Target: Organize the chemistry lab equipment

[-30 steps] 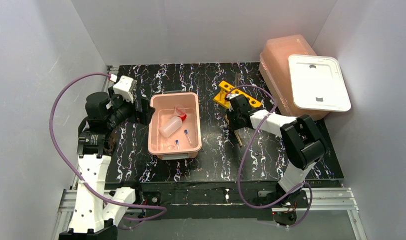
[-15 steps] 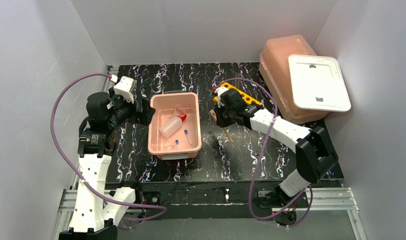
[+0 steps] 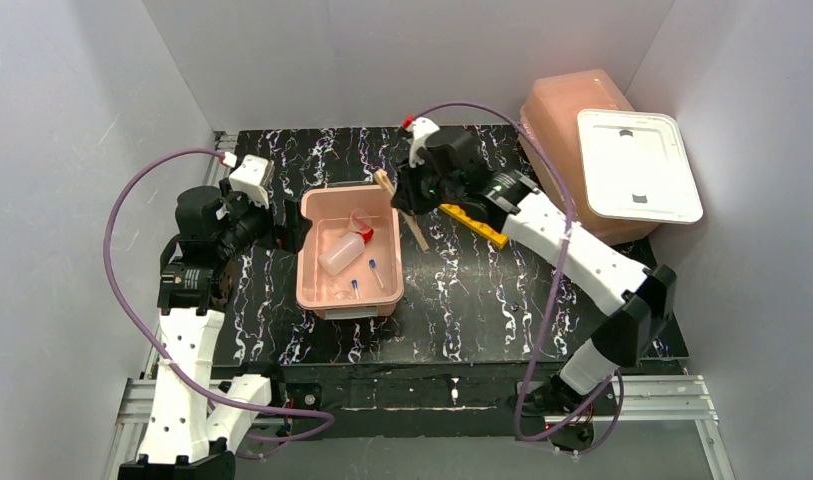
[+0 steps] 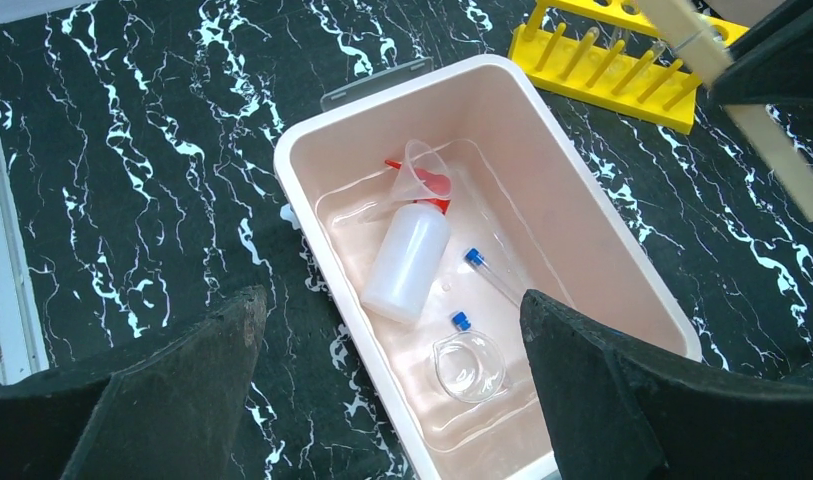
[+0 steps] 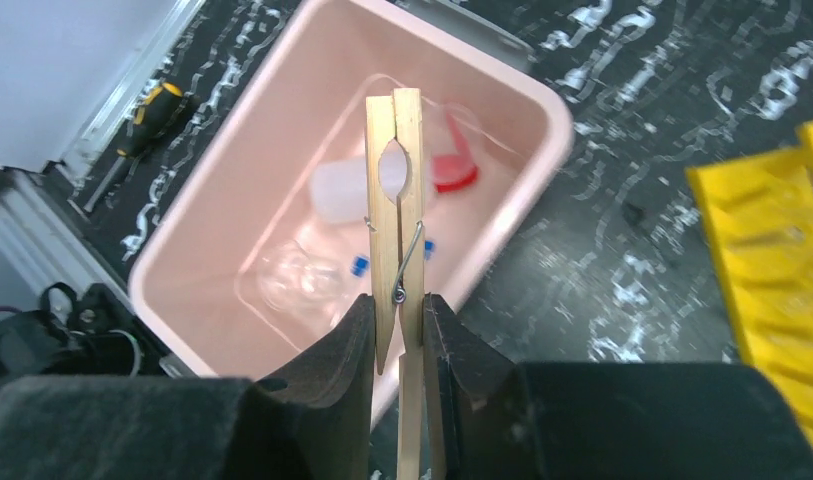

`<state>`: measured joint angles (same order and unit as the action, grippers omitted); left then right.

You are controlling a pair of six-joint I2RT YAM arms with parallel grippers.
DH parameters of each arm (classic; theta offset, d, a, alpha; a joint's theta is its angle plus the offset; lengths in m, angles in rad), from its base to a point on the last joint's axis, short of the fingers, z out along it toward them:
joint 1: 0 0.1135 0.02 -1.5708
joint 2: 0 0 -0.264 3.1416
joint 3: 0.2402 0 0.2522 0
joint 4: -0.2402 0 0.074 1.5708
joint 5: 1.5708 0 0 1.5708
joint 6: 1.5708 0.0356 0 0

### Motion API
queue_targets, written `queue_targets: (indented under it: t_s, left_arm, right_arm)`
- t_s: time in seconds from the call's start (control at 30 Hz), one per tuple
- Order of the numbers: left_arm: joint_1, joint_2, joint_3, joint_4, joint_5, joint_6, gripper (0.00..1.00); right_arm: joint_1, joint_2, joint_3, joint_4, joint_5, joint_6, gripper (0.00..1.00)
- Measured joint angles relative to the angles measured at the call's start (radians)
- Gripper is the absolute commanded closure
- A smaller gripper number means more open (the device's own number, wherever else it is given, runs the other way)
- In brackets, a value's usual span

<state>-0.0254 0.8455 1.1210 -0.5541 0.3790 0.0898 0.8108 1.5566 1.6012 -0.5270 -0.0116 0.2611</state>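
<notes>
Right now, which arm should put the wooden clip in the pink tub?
Right. The right gripper is shut on the wooden clip at the pink tub; the left gripper is open and empty.

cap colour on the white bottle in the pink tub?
Red. The bottle cap shows best in the left wrist view, partly behind a clear funnel.

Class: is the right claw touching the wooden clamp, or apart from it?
Touching. The right wrist view shows the right claw closed on the wooden clamp, one finger pressed against each side, with no gap.
</notes>
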Motion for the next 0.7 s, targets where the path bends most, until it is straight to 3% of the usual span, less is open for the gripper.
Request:
queue_targets:
  t_s: [0.2,0.4,0.57,0.7]
  left_arm:
    - [0.0,0.0,-0.003,-0.002,-0.036,-0.024,0.02]
    - [0.0,0.002,-0.003,-0.032,-0.078,-0.034,0.02]
    - [0.0,-0.005,-0.003,-0.039,-0.101,-0.035,0.02]
    - [0.0,-0.012,-0.003,-0.04,-0.119,-0.039,0.02]
  right_arm:
    - [0.083,0.193,0.161,-0.02,-0.022,0.031,0.99]
    - [0.109,0.35,0.177,-0.054,-0.03,0.05,0.99]
    - [0.108,0.386,0.177,-0.062,-0.029,0.054,0.99]
    - [0.107,0.386,0.185,-0.063,-0.024,0.051,0.87]
